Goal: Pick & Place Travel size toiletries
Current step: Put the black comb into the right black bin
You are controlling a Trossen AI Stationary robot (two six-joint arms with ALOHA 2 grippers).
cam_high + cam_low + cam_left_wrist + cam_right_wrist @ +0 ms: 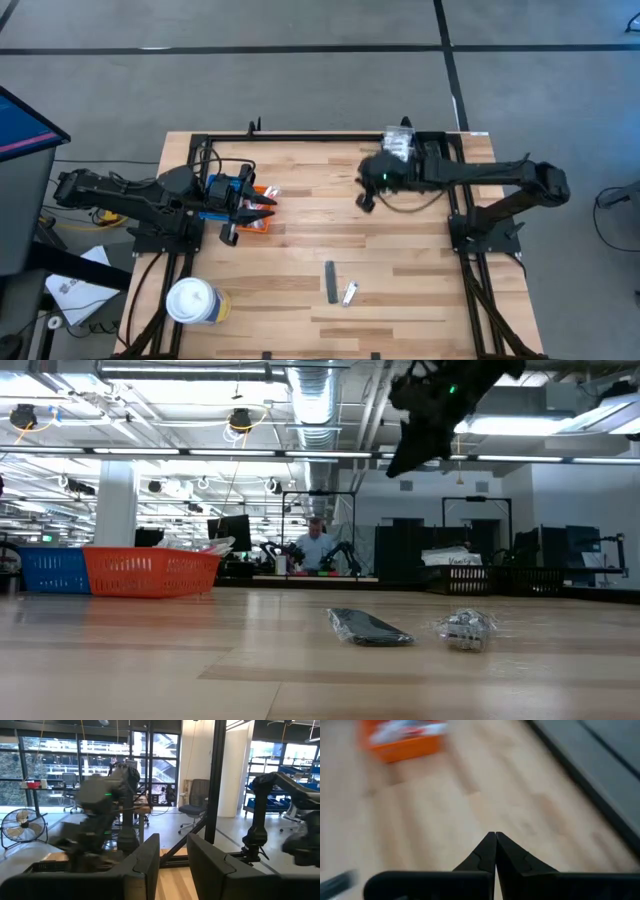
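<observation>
Two travel size toiletries lie flat on the wooden table toward its near edge: a short dark grey stick and a crinkly clear packet. Another clear packet lies at the far right by the right arm. My right gripper hangs shut and empty above the table's middle, tilted down, high over the table. My left gripper waits open and empty over the orange tray at the left, which holds packets.
An orange tray and a blue tray stand side by side at the left. A big white lidded cup stands at the near left corner. A black frame runs along the far edge. A person is far behind the table.
</observation>
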